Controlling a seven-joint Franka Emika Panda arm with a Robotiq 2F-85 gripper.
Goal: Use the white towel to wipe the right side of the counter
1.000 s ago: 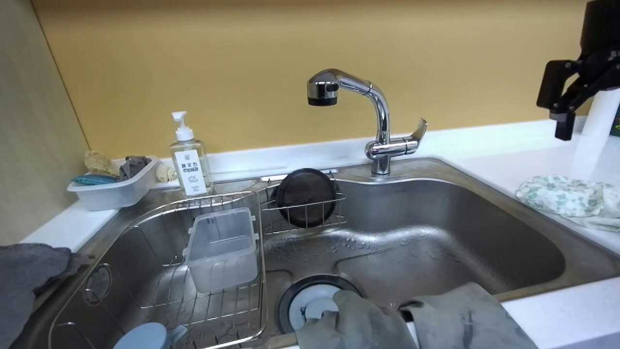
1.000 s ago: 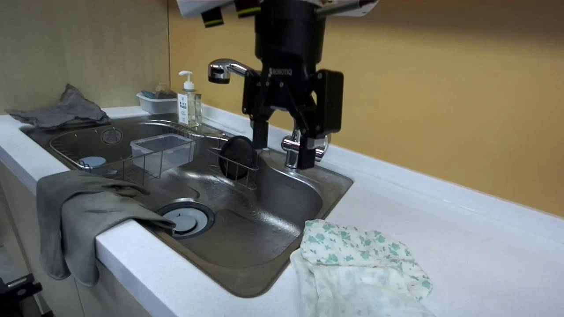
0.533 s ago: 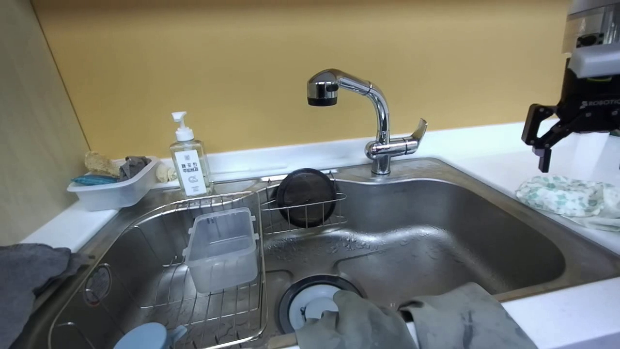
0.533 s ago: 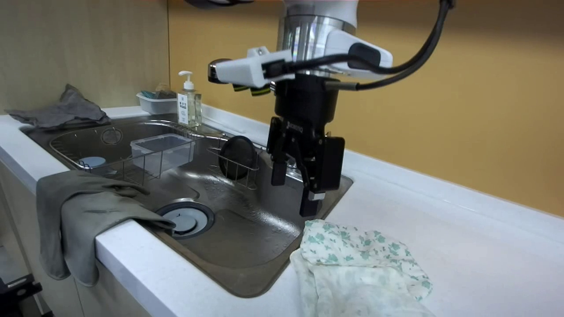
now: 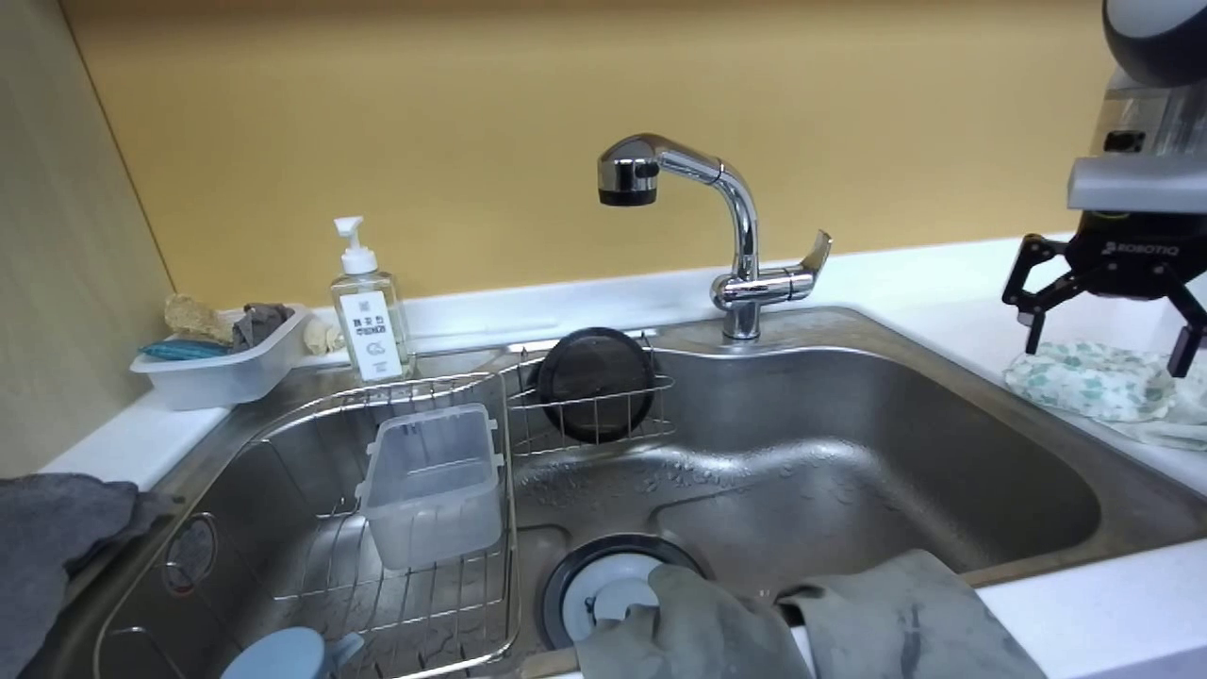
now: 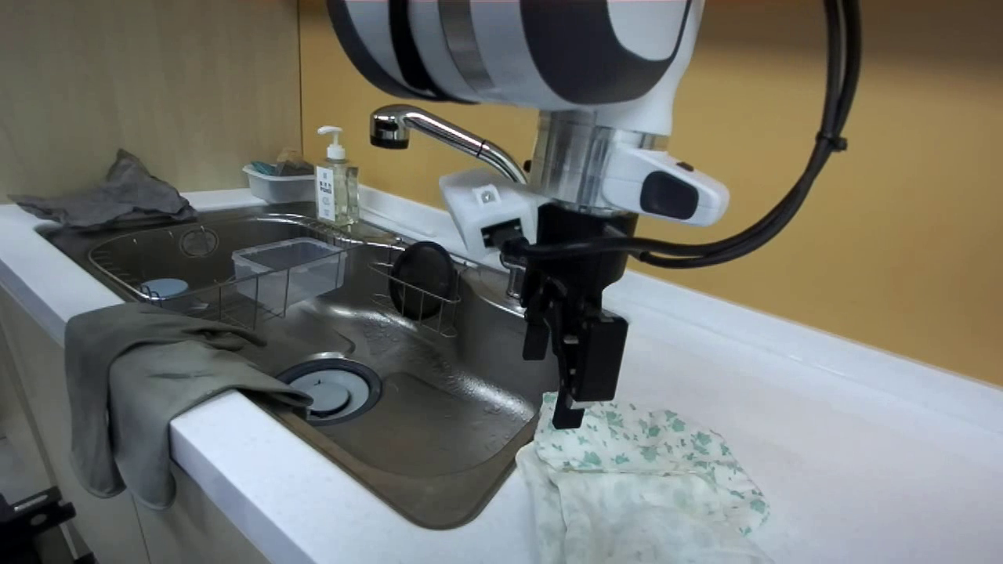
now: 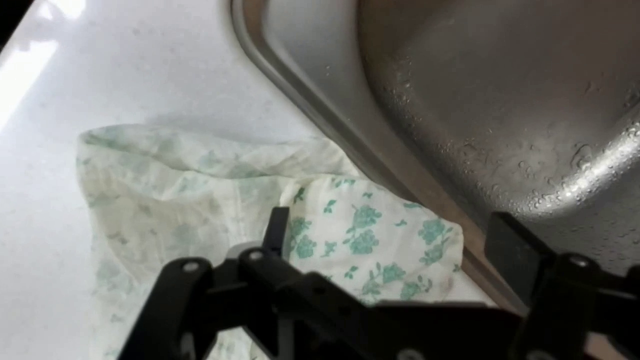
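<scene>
The white towel with a green flower print lies folded on the white counter (image 6: 846, 454) beside the sink's edge. It shows in both exterior views (image 5: 1084, 387) (image 6: 666, 462) and in the wrist view (image 7: 165, 200). My gripper (image 5: 1109, 347) is open and empty, pointing down just above the towel. In an exterior view (image 6: 552, 381) one fingertip overlaps the towel's sink-side corner. In the wrist view the gripper (image 7: 392, 232) has one finger over the towel and the other over the sink rim. I cannot tell whether a fingertip touches the cloth.
The steel sink (image 6: 439, 501) adjoins the towel. A chrome faucet (image 5: 745, 236) stands behind it. A wire rack holds a clear plastic box (image 5: 434, 500). A grey cloth (image 6: 172, 376) hangs over the front edge. A soap bottle (image 5: 371, 321) stands at the back.
My gripper has come down toward the towel from high above the sink's side, and the wrist has turned. The towel has not moved.
</scene>
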